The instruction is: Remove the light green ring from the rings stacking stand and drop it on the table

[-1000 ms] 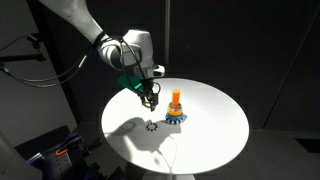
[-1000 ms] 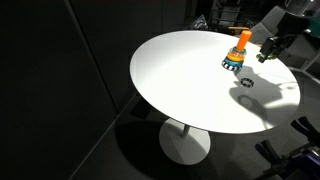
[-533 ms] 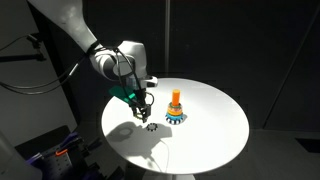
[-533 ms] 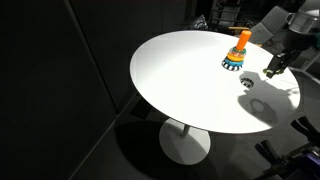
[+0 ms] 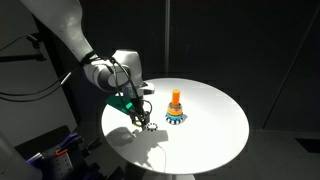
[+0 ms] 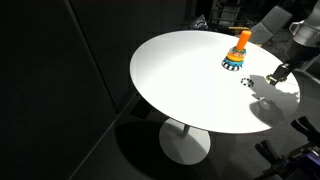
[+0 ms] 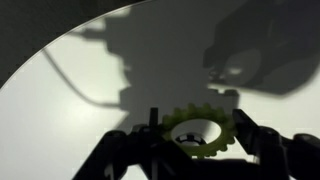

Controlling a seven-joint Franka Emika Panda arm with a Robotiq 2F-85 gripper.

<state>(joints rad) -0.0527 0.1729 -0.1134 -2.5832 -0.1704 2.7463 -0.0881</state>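
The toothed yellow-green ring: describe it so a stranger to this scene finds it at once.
On the large round white tabletop, near the cone-shaped stacking toy with orange top and blue scalloped base, the robot's gripper hangs low. Held between its fingers is the small yellow-green ring; its gear-like teeth and its place off the toy set it apart.
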